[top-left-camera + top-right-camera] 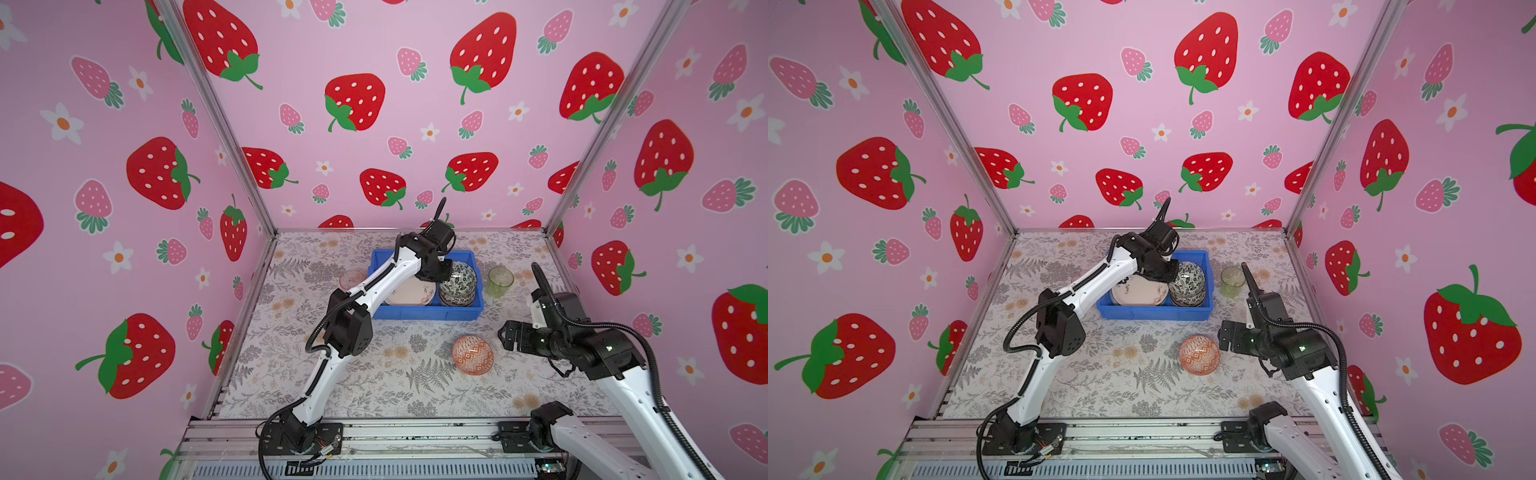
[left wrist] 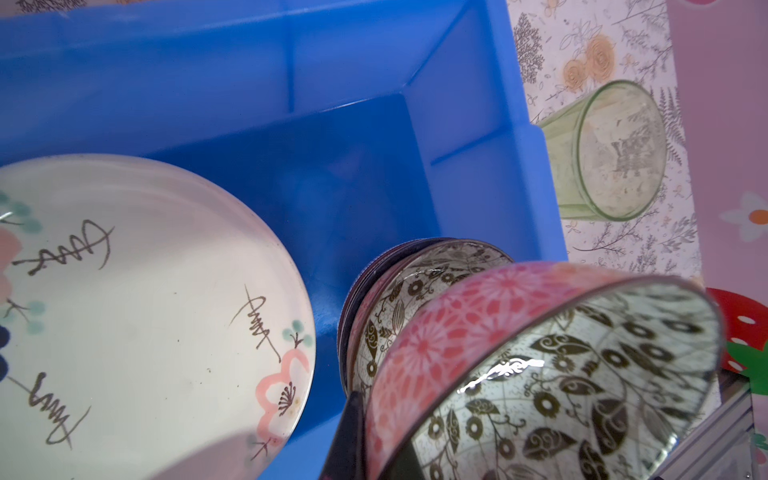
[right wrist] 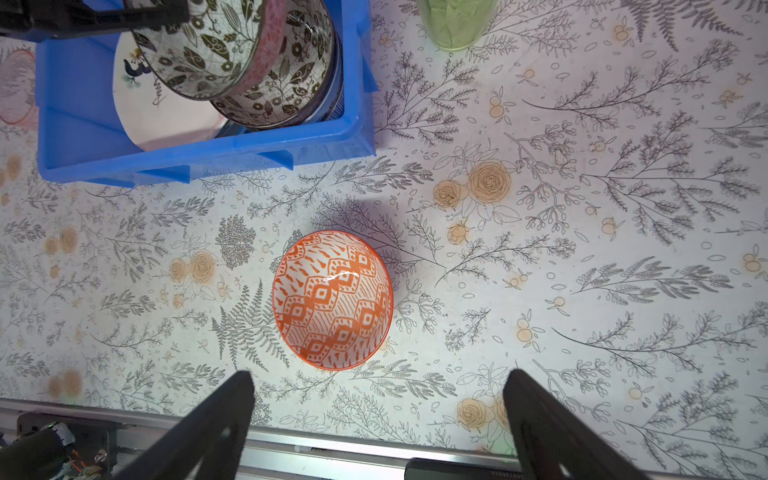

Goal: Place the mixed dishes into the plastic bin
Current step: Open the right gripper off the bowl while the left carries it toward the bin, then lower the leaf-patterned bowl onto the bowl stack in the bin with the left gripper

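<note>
The plastic bin [image 1: 424, 313] is bright blue and stands at the table's back middle. In it lie a cream plate [image 2: 145, 291] with pink flowers and a stack of patterned bowls [image 1: 457, 298]. My left gripper [image 1: 446, 270] is shut on the rim of a black-white bowl [image 2: 540, 374] with a pink outside, held tilted just above that stack. An orange bowl [image 1: 473, 355] sits on the table in front of the bin. My right gripper [image 1: 505, 334] hovers open just right of it, nothing between its fingers [image 3: 232, 399].
A green tumbler [image 1: 500, 281] stands upright right of the bin, and a pink tumbler [image 1: 351, 279] left of it, partly behind the left arm. An aluminium rail [image 1: 374, 432] runs along the table's front edge. Strawberry-print walls close in three sides.
</note>
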Available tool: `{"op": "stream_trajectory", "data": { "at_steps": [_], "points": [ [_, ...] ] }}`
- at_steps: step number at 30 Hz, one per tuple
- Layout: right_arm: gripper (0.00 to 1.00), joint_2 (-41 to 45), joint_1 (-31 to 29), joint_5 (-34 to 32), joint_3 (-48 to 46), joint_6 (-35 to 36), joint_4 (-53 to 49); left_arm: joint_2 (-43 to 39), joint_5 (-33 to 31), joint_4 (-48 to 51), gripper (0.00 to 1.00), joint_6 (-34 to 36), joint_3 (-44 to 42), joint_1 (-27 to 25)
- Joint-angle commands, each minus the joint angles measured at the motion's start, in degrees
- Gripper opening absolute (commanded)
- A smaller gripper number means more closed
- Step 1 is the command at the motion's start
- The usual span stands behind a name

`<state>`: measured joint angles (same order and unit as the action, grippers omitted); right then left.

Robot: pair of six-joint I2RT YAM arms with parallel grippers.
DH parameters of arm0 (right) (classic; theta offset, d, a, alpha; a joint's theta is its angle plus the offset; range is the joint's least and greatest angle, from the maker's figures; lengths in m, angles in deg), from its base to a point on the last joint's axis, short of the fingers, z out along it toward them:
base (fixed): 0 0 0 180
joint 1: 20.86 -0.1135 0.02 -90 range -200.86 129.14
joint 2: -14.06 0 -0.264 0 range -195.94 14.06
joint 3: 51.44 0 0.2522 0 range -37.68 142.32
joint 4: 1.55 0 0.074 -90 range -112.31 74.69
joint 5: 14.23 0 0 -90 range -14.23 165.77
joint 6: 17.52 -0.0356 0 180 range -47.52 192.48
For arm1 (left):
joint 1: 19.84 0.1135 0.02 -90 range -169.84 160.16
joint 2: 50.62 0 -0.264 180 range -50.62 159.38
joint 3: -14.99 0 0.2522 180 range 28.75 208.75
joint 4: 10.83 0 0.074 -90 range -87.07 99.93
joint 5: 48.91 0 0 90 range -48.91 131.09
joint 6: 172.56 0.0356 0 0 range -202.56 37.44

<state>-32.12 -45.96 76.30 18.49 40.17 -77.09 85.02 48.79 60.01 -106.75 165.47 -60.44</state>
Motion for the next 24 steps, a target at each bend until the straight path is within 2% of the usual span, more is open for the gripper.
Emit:
{"op": "stream_trajectory", "data": {
  "at_steps": [1,19,24],
  "points": [
    [0.97,-0.4,0.2,-1.2,-1.3,0.0,-1.0,-0.4,-1.5,1.4,0.0,0.9,2.4,-0.2],
    [0.97,-1.4,0.3,-0.7,-3.3,1.0,0.7,2.2,-0.2,0.9,0.0,0.8,4.0,-0.2],
    [0.97,-1.7,0.3,-0.5,-3.7,1.2,1.2,2.7,2.5,0.3,0.01,-0.2,3.9,-0.3]
  ]
}}
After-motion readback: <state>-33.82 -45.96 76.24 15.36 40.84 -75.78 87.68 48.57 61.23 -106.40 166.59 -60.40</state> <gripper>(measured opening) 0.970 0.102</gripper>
